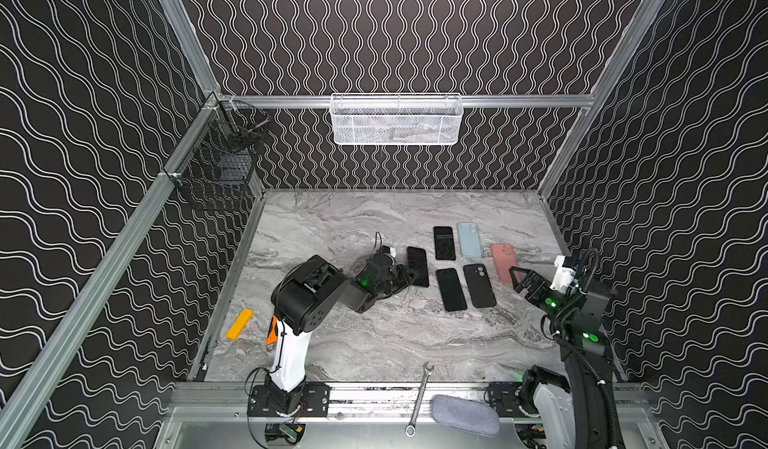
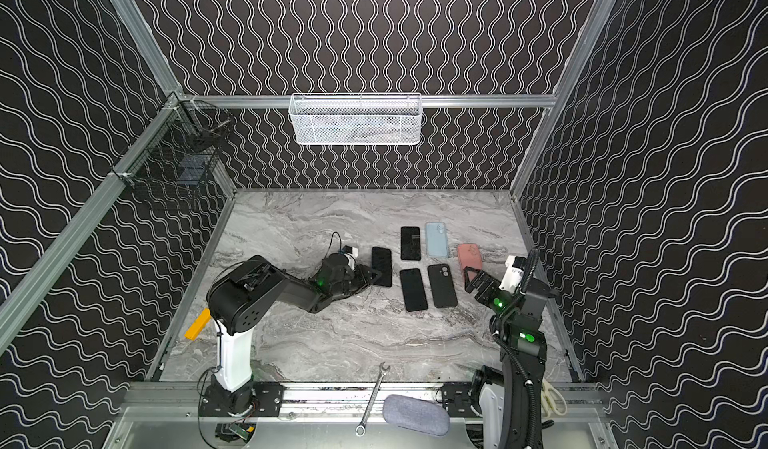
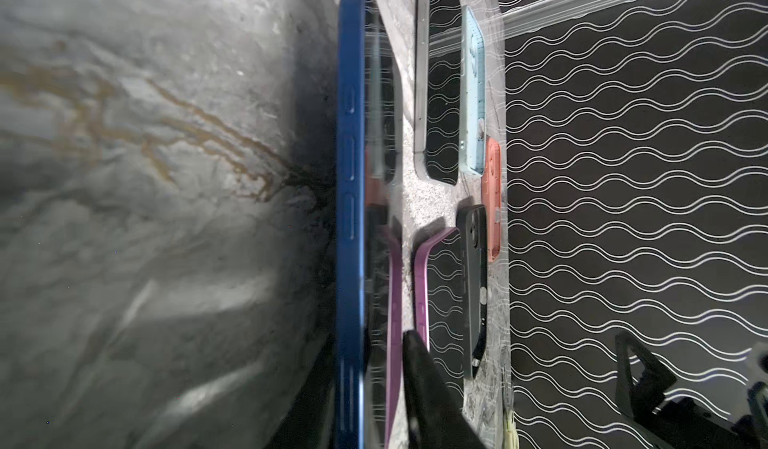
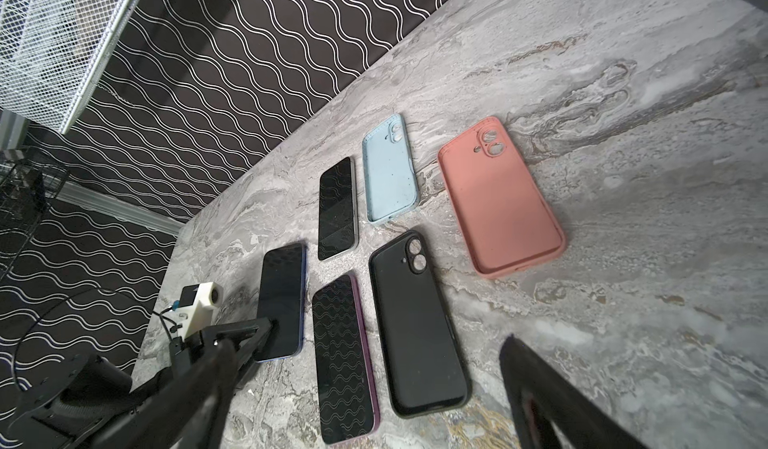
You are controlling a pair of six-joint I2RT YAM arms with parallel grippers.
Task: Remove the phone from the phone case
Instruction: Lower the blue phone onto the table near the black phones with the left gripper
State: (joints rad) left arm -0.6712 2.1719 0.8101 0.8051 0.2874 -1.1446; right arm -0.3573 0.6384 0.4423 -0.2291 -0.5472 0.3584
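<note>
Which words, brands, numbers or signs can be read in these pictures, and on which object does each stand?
None: no word, brand, number or sign is readable in any view.
Blank dark screens, only the wall pattern reflected: blue-edged phone, purple-edged phone, grey-edged phone.
No logo visible: pink phone case, light blue phone case, black phone case.
Long steel wrench: any marking is too small to read.

You're looking at two matching arms. The left arm [image 1: 309,297] has boxy black joint housings, a white lower link [image 1: 289,355] with an orange tab [image 1: 272,331], and a black base plate [image 1: 316,399] dotted with screws. Both show green lights [image 1: 365,281]. The right arm [image 1: 598,297] wears black corrugated cable conduit [image 1: 602,391]; the right gripper [image 1: 515,279] has black triangular fingers [image 4: 536,388]. A small white camera block [image 1: 387,250] tops each wrist.
</note>
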